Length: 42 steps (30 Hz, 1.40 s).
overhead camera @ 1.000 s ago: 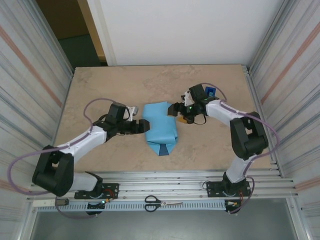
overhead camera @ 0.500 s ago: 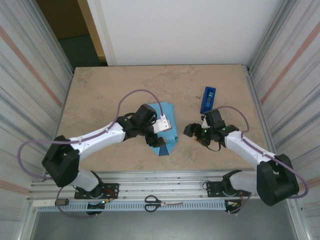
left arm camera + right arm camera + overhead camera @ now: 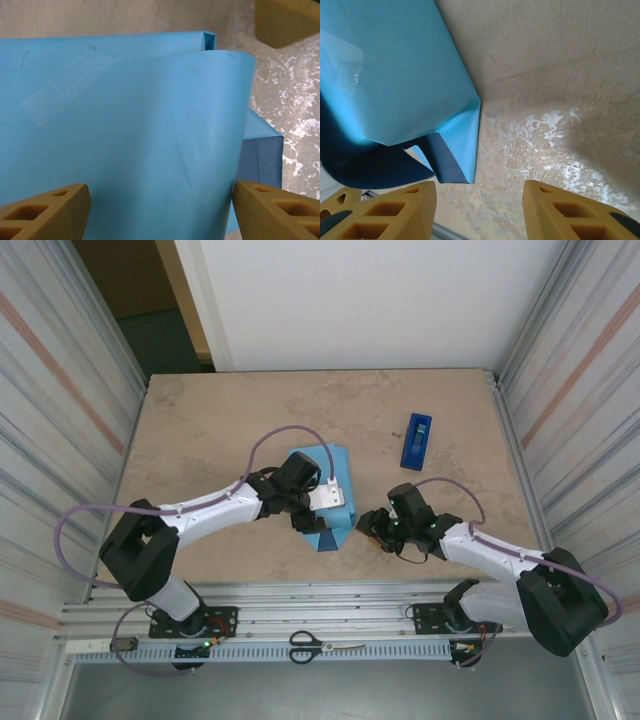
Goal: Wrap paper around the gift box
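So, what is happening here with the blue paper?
Two robot arms are wrapping a gift. The paper is folded into a parcel, with a strip of clear tape on top. The left claw is open over it; the right claw, also open, is beside its near end, where a flap stands open. The tape dispenser lies apart.

The surface is flat and sandy brown, with pale blotches like stone. A thin dark-blue tape dispenser lies on it, far back on the right side, and it is a bit tilted. It has a small lighter blue patch at its far end. A silver metal rail runs along the near edge of the surface. A pair of scissors with black handles lies flat there, blades pointing right. A white wall stands at the back. Striped metal walls stand on both sides.
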Each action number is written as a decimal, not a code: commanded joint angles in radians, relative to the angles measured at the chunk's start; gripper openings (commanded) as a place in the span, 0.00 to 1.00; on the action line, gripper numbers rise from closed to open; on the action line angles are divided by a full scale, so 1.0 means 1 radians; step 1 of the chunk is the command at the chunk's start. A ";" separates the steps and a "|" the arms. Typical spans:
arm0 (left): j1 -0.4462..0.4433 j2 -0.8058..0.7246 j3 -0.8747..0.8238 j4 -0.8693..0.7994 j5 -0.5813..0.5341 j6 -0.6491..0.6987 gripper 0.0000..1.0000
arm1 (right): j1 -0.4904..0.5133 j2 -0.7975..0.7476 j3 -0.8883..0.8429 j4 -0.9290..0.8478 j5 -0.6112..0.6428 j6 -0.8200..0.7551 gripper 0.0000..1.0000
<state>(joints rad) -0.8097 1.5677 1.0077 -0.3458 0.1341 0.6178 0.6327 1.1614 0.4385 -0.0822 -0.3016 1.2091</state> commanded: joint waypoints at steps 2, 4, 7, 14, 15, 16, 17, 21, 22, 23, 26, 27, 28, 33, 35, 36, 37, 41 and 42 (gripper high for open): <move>-0.029 0.020 -0.026 0.041 -0.062 0.041 0.73 | 0.047 -0.002 -0.053 0.113 0.077 0.176 0.43; -0.043 0.030 -0.037 0.047 -0.079 0.052 0.71 | 0.061 0.007 -0.071 0.151 0.082 0.221 0.40; -0.054 0.049 -0.034 0.040 -0.099 0.051 0.68 | 0.088 0.021 -0.072 0.185 0.102 0.252 0.37; -0.061 0.060 -0.029 0.018 -0.119 0.067 0.65 | 0.164 0.088 -0.041 0.209 0.167 0.335 0.30; -0.065 0.060 -0.030 0.015 -0.122 0.068 0.65 | 0.179 0.101 -0.041 0.222 0.184 0.358 0.30; -0.068 0.058 -0.031 0.016 -0.120 0.069 0.65 | 0.195 0.114 -0.042 0.244 0.201 0.379 0.29; -0.069 0.058 -0.034 0.016 -0.117 0.069 0.66 | 0.208 0.127 -0.041 0.263 0.213 0.395 0.29; -0.072 0.060 -0.029 0.011 -0.117 0.068 0.67 | 0.265 0.165 -0.035 0.286 0.293 0.465 0.26; -0.072 0.059 -0.029 0.010 -0.114 0.068 0.67 | 0.274 0.175 -0.029 0.283 0.302 0.473 0.26; -0.072 0.059 -0.029 0.009 -0.110 0.068 0.67 | 0.282 0.184 -0.024 0.279 0.308 0.482 0.25; -0.072 0.063 -0.031 0.008 -0.108 0.068 0.67 | 0.306 0.219 -0.020 0.283 0.341 0.510 0.24; -0.072 0.064 -0.029 0.007 -0.109 0.068 0.67 | 0.309 0.230 -0.020 0.291 0.347 0.522 0.22; -0.072 0.063 -0.028 0.005 -0.110 0.068 0.67 | 0.311 0.240 -0.024 0.311 0.351 0.523 0.21; -0.072 0.057 -0.034 0.005 -0.115 0.067 0.67 | 0.315 0.283 0.006 0.320 0.351 0.522 0.20; -0.072 0.057 -0.034 0.007 -0.116 0.066 0.67 | 0.321 0.293 0.020 0.304 0.363 0.523 0.20; -0.072 0.057 -0.033 0.007 -0.116 0.067 0.67 | 0.320 0.301 0.025 0.308 0.359 0.520 0.21; -0.072 0.058 -0.033 0.008 -0.116 0.067 0.67 | 0.318 0.308 0.026 0.320 0.355 0.521 0.21; -0.072 0.058 -0.032 0.008 -0.116 0.065 0.67 | 0.321 0.334 0.042 0.328 0.346 0.517 0.18; -0.072 0.058 -0.032 0.008 -0.115 0.064 0.67 | 0.321 0.336 0.045 0.328 0.345 0.510 0.15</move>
<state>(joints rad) -0.8726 1.5990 0.9859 -0.2897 0.0059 0.6704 0.9451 1.4479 0.4587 0.2195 0.0105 1.7012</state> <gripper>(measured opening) 0.670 0.169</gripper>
